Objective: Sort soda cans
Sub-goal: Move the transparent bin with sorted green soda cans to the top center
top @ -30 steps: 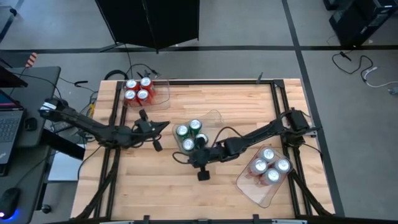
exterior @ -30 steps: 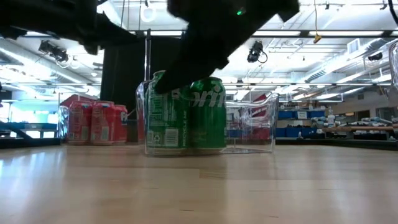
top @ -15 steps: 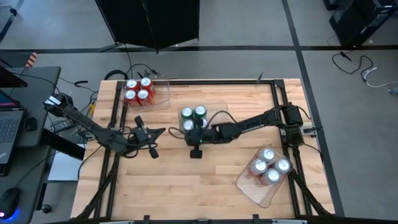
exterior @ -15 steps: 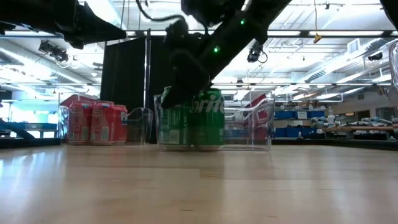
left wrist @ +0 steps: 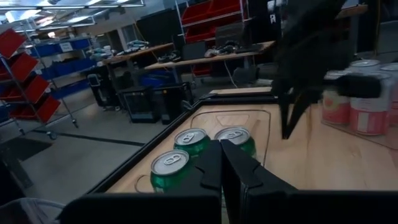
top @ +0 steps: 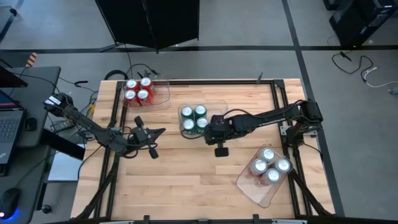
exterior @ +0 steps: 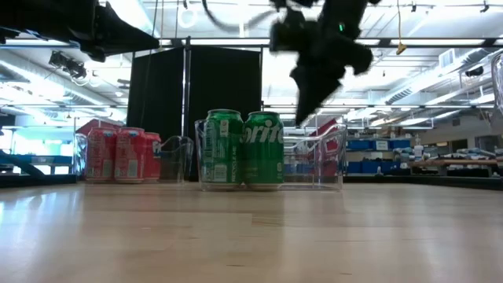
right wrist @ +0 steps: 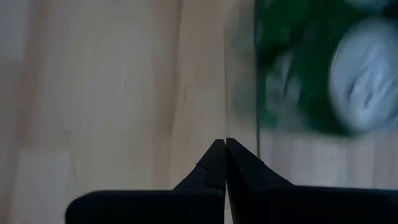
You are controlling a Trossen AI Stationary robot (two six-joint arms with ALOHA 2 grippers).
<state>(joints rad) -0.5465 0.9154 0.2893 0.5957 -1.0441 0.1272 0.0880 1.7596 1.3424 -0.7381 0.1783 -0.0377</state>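
Since a second ago the right arm has drawn back toward its own side, and the clear tray of green cans (top: 193, 119) now sits farther toward the back of the bench (top: 186, 180) than it did then. Largest first: the wooden bench carries three clear trays. The middle tray (top: 214, 106) holds four green cans in a square, the far-left-corner tray (top: 163, 94) holds four red cans (top: 137, 90), and the tray (top: 249, 186) near the right front holds four pink-and-white cans (top: 268, 165). The right gripper (top: 208, 131) hangs above the bench at the front edge of the green cans' tray, by its right half, apart from the cans; its fingers (right wrist: 211, 165) are pressed together on nothing. The left gripper (top: 160, 130) waits over the left part of the bench, pointing toward the green cans, its fingers (left wrist: 214, 168) likewise closed and empty.
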